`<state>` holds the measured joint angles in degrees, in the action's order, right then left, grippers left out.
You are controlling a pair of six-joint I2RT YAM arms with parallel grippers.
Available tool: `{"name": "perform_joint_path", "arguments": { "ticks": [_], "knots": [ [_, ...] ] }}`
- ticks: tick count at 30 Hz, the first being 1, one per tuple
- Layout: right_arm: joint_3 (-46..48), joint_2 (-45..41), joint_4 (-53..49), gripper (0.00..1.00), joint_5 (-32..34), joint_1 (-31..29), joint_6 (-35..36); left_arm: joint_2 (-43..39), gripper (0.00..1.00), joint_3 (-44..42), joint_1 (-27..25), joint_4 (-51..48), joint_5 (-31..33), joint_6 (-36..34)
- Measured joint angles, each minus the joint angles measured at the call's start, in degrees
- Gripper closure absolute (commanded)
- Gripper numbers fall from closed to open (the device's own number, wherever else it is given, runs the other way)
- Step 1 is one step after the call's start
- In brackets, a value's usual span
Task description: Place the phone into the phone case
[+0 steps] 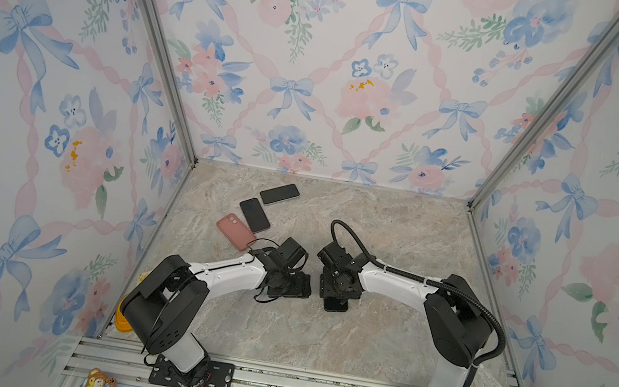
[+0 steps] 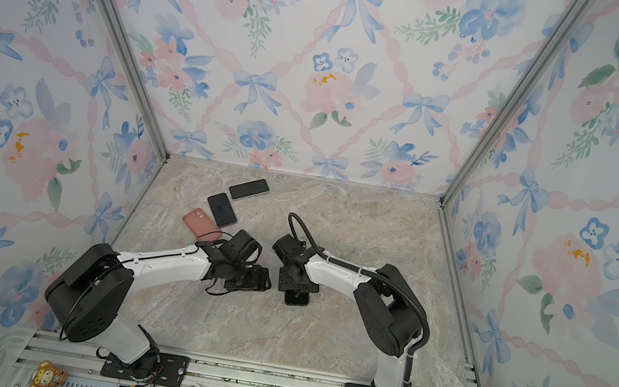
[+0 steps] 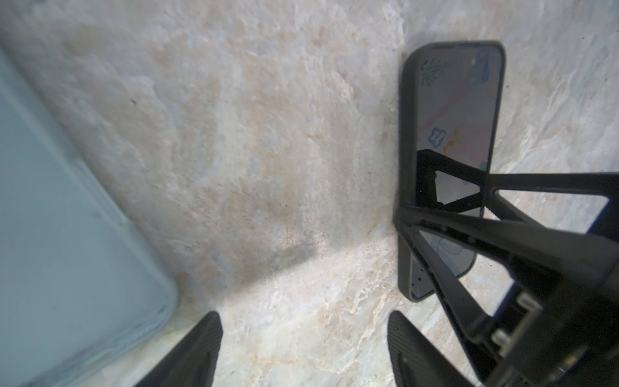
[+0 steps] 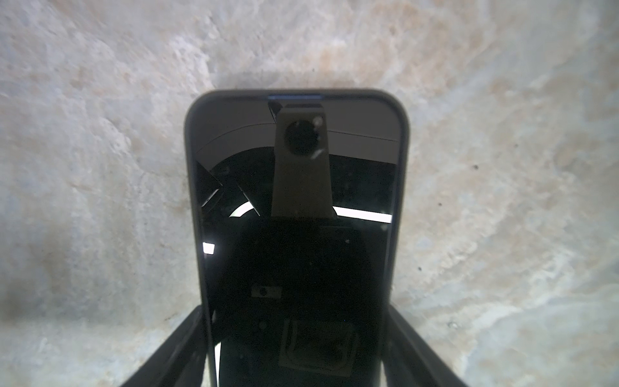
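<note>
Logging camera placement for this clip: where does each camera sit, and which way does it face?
Top views: high above the arm bases, looking down and back across the table; the left arm and right arm both show.
Left wrist: on the left arm, facing down past its open jaws at bare table and the cased phone; the right arm's jaws intrude.
Right wrist: on the right arm, facing down between its jaws onto the cased phone.
Shared: both wrist views show that phone.

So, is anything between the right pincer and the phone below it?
Nothing visible does. The right pincer straddles the phone, a finger beside each long edge, with only bare tabletop around it.
</note>
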<state>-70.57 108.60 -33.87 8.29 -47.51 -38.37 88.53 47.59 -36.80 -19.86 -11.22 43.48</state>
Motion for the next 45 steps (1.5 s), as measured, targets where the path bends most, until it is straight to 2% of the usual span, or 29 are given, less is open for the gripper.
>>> {"name": "perform_joint_path", "arguments": {
  "ticks": [13,19,23,30,37,45],
  "knots": [
    [-0.9,0.1,-1.2,0.30,-0.4,0.4,0.0,-0.3,0.21,-0.2,0.1,0.0,0.1,0.0],
    [-2.3,0.1,-2.7,0.31,-0.2,2.6,0.6,-0.4,0.21,-0.1,0.1,0.0,0.1,0.0],
    [-4.2,0.1,-3.9,0.31,0.2,5.6,2.6,-0.1,0.21,2.0,0.1,-0.6,0.1,0.0],
    [-13.1,2.1,-6.0,0.31,1.4,12.5,8.5,4.5,0.20,9.7,0.3,-0.5,-0.6,-0.4],
    [-23.9,9.4,-7.5,0.32,2.3,20.7,14.4,13.0,0.21,18.3,2.2,-0.4,-2.4,-2.4],
    [-32.9,17.3,-9.1,0.32,2.0,27.8,19.9,19.1,0.21,23.4,4.2,-0.6,-4.7,-4.1]
  ]
}}
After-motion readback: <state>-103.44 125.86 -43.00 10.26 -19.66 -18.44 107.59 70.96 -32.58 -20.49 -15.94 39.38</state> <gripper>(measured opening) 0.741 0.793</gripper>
